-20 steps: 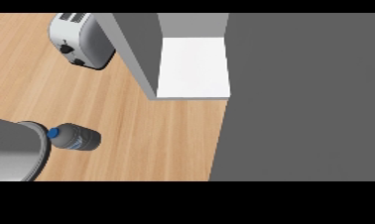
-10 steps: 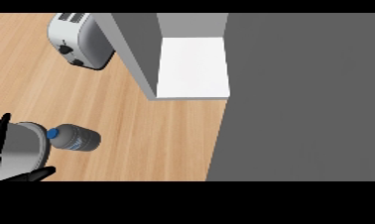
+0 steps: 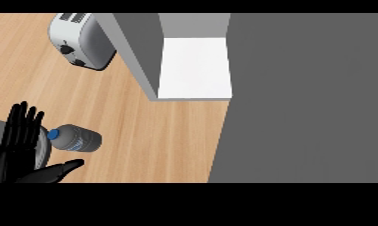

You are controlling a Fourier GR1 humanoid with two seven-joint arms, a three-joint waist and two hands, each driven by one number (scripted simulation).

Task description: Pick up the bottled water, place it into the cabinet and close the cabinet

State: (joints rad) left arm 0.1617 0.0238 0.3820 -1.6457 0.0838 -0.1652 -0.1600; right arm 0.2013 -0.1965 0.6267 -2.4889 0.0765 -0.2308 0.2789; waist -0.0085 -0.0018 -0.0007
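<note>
Clear plastic bottled water with a blue cap: stands upright on the light wooden counter, cap toward the view's left edge. It sits well short of the open grey cabinet with a white shelf floor, down and to the left of that opening.

Left hand: black, fingers straight and spread, thumb stuck out below the bottle. Palm just beside the cap end, possibly touching; contact cannot be confirmed. Nothing is held. Right hand: not visible.

Judged step: closing on the bottle, grasp not yet made.

Risks from here:
- Bottle is round and standing upright. A push from the fingers before they curl would likely tip or skid it.
- Hand meets the cap end, the narrow part. A grip there could let the heavier body swing or slip.
- Silver two-slot toaster with dark knobs stands just left of the cabinet's side wall; a wide carry path could clip it.
- Cabinet's grey wall edge sits between bottle and shelf; a low approach could strike it.
</note>
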